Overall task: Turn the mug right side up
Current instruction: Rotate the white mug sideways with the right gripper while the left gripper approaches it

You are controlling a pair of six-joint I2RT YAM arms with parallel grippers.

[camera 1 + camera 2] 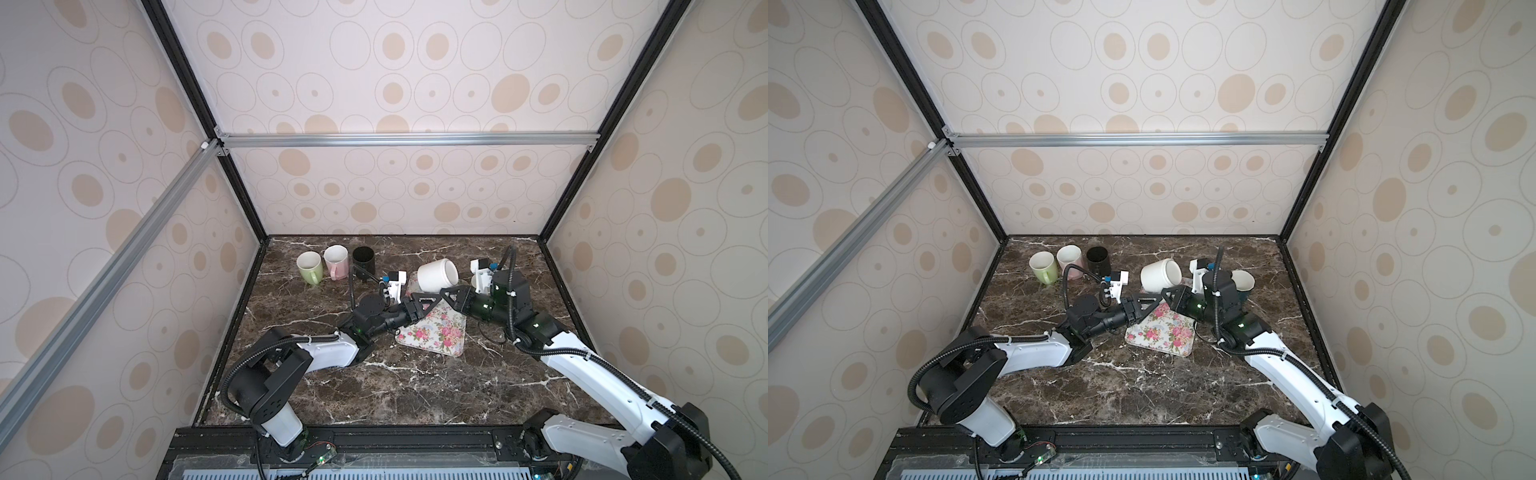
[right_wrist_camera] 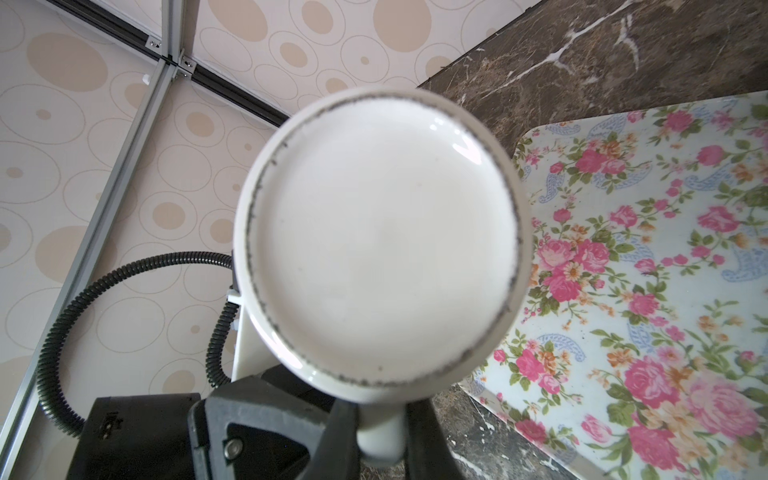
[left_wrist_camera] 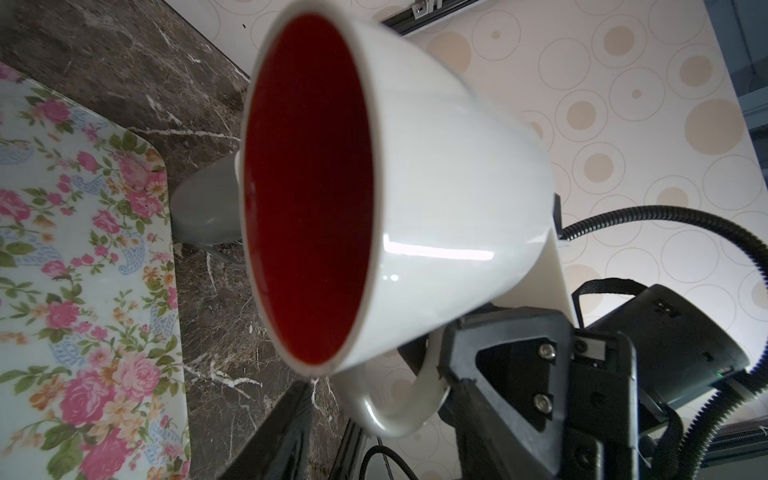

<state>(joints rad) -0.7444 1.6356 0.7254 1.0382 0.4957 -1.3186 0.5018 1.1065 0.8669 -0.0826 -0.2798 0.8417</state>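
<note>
Mug (image 1: 436,274) hangs on its side over the tray's (image 1: 432,336) far edge, handle down and clenched in my right gripper (image 1: 451,296) just beneath it. My left gripper (image 1: 424,300) sits beside that one, part open and holding nothing.

- The near half of the counter (image 1: 415,386), from 4 round to 8 o'clock, lies bare between the two arms.
- At 11 o'clock a green mug (image 1: 309,268), pink mug (image 1: 336,261) and black mug (image 1: 364,259) stand in a close row, filling that corner.
- The floral tray (image 1: 432,336) lies flat at the centre.
- At its far end the left pincer (image 1: 424,299) and right pincer (image 1: 446,293) meet under the raised, tilted white mug (image 1: 436,274), closing the middle.
- At 1 o'clock a grey mug (image 1: 1243,281) stands behind the right arm.
</note>
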